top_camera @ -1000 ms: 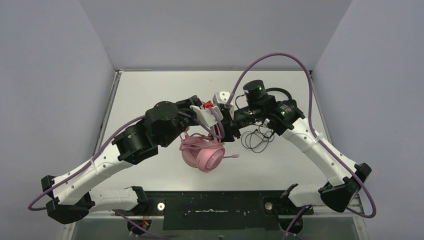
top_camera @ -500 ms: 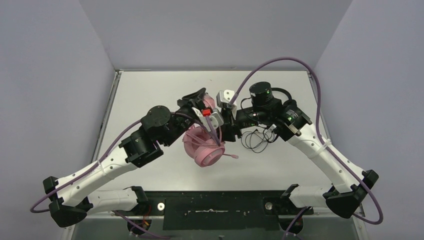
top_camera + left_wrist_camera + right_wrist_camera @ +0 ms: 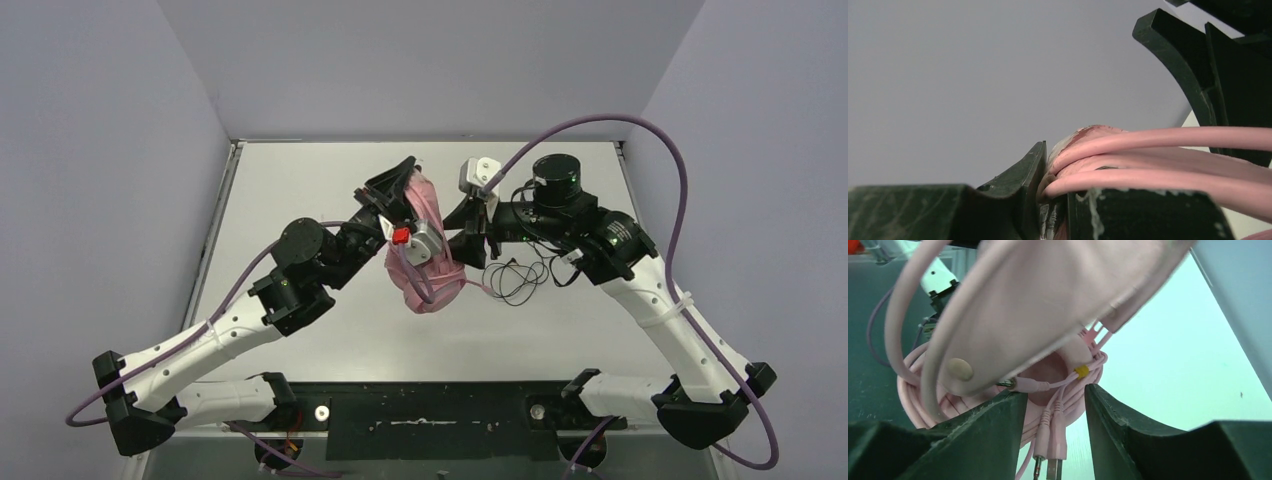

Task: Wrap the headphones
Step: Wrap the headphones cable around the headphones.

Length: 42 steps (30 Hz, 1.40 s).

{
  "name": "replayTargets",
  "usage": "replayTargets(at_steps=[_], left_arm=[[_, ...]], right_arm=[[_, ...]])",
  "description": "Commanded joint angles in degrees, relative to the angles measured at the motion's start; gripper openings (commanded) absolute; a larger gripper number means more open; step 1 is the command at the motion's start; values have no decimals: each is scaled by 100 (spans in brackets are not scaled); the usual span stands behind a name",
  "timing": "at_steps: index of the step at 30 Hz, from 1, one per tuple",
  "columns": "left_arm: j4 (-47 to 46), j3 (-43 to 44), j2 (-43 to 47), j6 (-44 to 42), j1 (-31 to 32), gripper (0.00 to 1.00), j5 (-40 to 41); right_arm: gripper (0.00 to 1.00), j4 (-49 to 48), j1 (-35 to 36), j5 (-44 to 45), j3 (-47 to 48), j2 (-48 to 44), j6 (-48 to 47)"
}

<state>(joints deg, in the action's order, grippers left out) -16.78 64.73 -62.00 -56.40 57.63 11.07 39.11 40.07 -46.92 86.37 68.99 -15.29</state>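
My left arm (image 3: 235, 325) reaches in from the near left corner over the table (image 3: 290, 180). At its end my left claw (image 3: 398, 188) is clamped on the pink headphones (image 3: 428, 268), which I hold up over the middle of the table with the padded part tilted and the lower end hanging toward the surface. Whether that lower end touches the table I cannot tell. From my left wrist I see several strands of the pink cable (image 3: 1158, 137) running side by side over one of my fingers, pressed against the pink padding right at the fingertip. Just to the right of the headphones sits my right claw (image 3: 1055, 397), its jaws apart and pinching nothing. Through the gap between them I see more of the cable coiled in loops around the ear cup. A small yellow band (image 3: 1081, 371) sits on one strand, and two plugs (image 3: 1050, 465) dangle between my fingers without being gripped. Further right, the thin black cable (image 3: 515, 282) of the black headphones lies in loose loops on the table, near the pink pair and just below my right wrist. The black headset itself I cannot make out beneath my right arm (image 3: 655, 300), which bends back to the near right corner.
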Motion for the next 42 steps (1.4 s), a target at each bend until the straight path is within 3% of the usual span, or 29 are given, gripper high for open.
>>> replayTargets(at_steps=[1,12,18,25,32,36,42], left_arm=[[-1879,96,296,136,-119,0,117],[-1409,-489,629,379,-100,0,474],[-937,-713,770,890,-95,0,764],[-442,-1121,1107,1762,-105,0,1117],[1484,-865,1327,2972,-103,0,1547],[2626,-803,1436,3628,-128,0,1935],[3828,-706,1389,4805,-429,0,1921]], right_arm=[[51,248,-236,610,13,-216,587],[71,158,-387,1742,384,-190,1705],[77,229,-420,2155,703,57,2410],[79,591,-447,2492,1050,335,2356],[80,1171,-622,3943,1321,723,2173],[80,1253,-915,4321,1256,731,2083],[84,933,-1579,3460,702,535,2301]])
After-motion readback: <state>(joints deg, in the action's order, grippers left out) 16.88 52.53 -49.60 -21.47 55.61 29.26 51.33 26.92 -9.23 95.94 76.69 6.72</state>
